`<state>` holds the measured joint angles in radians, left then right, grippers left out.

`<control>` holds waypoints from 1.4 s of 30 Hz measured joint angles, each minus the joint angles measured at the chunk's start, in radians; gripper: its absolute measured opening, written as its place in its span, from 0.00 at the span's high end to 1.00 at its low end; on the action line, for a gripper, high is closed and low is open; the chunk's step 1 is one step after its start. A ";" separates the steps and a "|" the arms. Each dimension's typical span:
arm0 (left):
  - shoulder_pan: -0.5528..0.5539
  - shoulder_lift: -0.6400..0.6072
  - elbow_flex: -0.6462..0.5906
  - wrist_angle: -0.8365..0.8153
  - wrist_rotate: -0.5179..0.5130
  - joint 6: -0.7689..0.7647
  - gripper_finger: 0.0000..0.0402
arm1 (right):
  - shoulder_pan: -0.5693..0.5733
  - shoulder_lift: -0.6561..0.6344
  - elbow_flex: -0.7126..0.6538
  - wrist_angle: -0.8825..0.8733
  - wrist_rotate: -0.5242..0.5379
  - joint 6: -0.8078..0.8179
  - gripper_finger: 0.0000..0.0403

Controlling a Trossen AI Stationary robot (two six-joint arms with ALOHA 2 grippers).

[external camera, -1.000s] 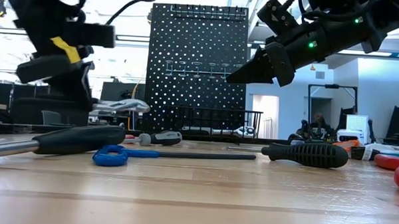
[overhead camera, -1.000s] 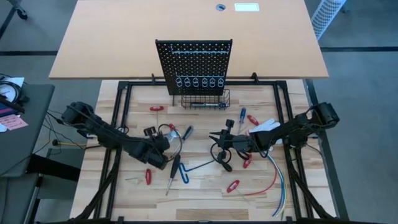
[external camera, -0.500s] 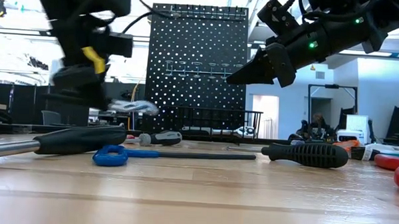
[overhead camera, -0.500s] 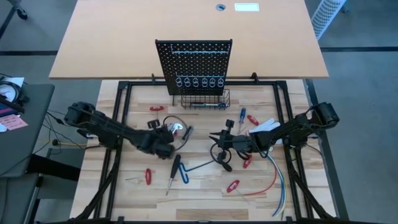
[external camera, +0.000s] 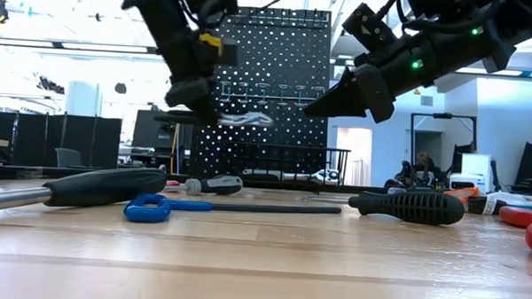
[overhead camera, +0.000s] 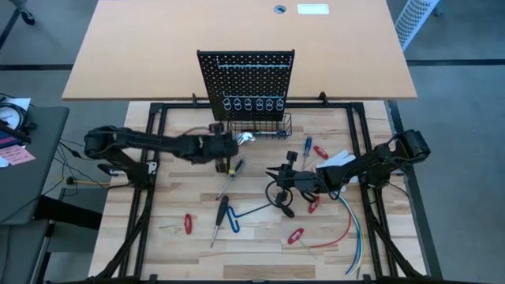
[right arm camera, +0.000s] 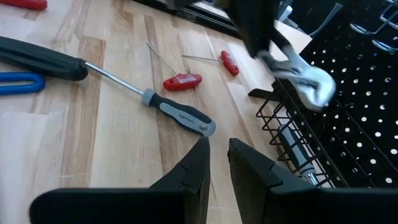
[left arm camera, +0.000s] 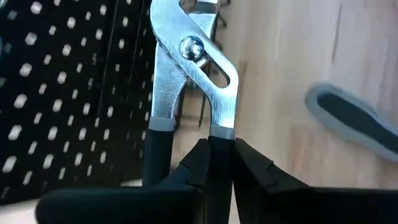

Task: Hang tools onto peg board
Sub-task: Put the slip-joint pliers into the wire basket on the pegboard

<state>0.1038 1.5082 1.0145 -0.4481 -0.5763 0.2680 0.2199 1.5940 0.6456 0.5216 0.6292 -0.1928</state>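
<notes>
The left arm was stretched out nearly flat across the worktop (overhead camera: 260,252), its left hand (overhead camera: 223,147) clamped tight on the black grips of the pliers (overhead camera: 243,139). The silver jaws poked out toward the peg board (overhead camera: 246,79), up in the air just beside the wire basket (overhead camera: 260,126). Over on the right, the right arm sat bent low, and its right hand (overhead camera: 278,175) hung above the black-handled screwdriver (overhead camera: 281,203) with fingers almost together, gripping nothing.
</notes>
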 joint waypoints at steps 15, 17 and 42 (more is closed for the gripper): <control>0.180 0.000 0.000 0.293 0.217 0.286 0.92 | 0.000 0.000 0.000 0.001 0.002 -0.003 0.84; 0.180 0.003 0.000 0.335 0.242 0.286 0.92 | 0.000 0.000 0.000 0.003 0.002 -0.014 0.84; 0.186 0.393 0.373 0.198 0.175 0.338 0.85 | 0.010 0.000 0.000 -0.013 0.002 -0.025 0.84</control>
<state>0.2902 1.9010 1.3876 -0.2498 -0.4012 0.6057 0.2300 1.5940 0.6456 0.5083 0.6312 -0.2181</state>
